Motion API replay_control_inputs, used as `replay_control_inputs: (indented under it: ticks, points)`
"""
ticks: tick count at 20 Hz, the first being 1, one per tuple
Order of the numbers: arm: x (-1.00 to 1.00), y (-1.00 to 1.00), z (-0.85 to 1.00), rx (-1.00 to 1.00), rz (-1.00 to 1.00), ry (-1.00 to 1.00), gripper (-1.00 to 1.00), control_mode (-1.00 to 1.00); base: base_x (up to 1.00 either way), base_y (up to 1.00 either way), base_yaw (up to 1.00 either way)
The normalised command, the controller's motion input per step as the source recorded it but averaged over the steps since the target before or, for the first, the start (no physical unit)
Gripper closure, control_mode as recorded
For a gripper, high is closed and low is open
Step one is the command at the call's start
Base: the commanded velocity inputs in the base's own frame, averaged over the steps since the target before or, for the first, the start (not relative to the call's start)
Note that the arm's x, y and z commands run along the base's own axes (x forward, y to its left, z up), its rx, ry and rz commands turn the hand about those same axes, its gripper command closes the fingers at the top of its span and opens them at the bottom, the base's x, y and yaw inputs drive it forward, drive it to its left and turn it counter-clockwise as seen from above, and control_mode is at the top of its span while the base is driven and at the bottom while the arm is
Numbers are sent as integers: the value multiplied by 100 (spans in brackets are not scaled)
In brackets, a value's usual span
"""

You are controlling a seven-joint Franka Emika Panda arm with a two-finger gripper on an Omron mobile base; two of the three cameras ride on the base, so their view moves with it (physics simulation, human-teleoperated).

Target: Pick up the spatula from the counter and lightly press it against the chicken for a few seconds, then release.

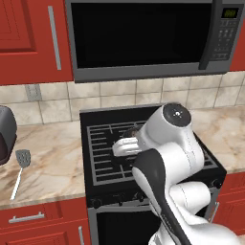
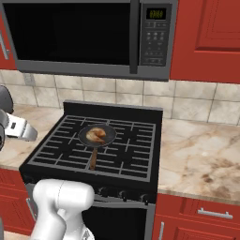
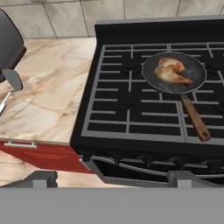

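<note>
Closest to the lens, the gripper [image 3: 113,179] is seen with its fingers [image 3: 43,178] spread as wide as they go, and nothing is held between them. Beyond them the front edge of the stove [image 3: 131,131] is met. The spatula [image 1: 22,158] is laid flat on the marble counter [image 1: 57,162] to the left of the stove, untouched. Its long axis is run roughly front to back, slightly slanted: the slotted head is pointed toward the tiled wall, just beside a dark rounded appliance [image 1: 4,134], and the thin handle is pointed toward the counter's front edge. The chicken [image 2: 97,134] is rested in a dark pan [image 2: 110,137] on the stove grates — the pan's wooden handle is turned toward the stove front.
</note>
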Motion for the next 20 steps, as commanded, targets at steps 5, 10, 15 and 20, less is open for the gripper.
replay_control_inputs:
  ticks: [5,10,15,20]
  points:
    - [-10,35,0,1,0,0,-100,-100,0,0,0]
    - [-4,32,0,5,0,0,-100,-100,0,0,0]
    - [0,28,-1,5,0,0,-100,-100,0,0,0]
    - [3,23,-13,3,0,3,-100,-100,0,0,0]
